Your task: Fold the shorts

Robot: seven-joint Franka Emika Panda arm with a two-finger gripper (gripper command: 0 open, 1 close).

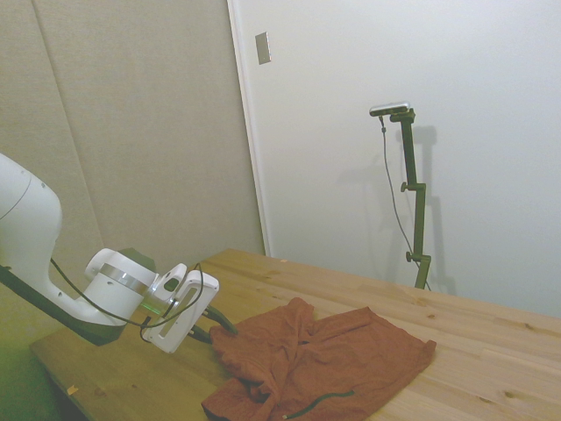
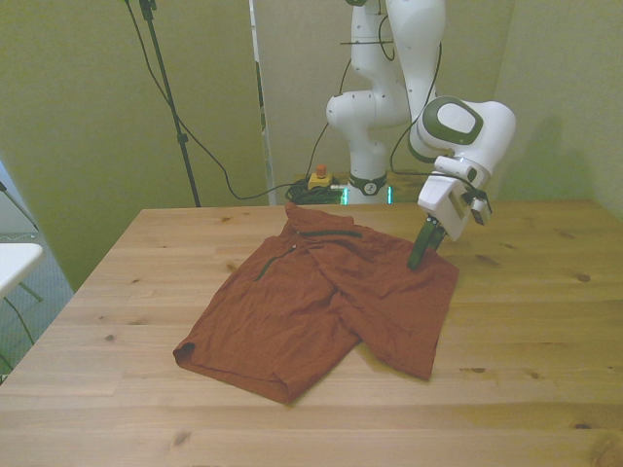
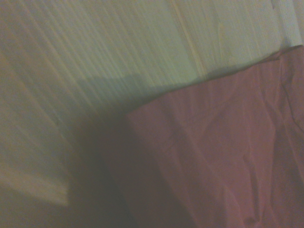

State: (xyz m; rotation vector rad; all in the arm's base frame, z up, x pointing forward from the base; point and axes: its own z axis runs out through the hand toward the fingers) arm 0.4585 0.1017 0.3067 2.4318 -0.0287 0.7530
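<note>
Rust-orange, wrinkled cloth shorts point(image 2: 326, 302) with dark green trim lie spread near the middle of the wooden table point(image 2: 526, 389), toward its far edge. The white arm's two-finger gripper point(image 2: 419, 259) touches their far corner; whether it grips cannot be told.

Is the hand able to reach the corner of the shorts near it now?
Probably yes. The hand is already at the shorts' edge on the front view's right, and nothing stands between them on the table.
</note>
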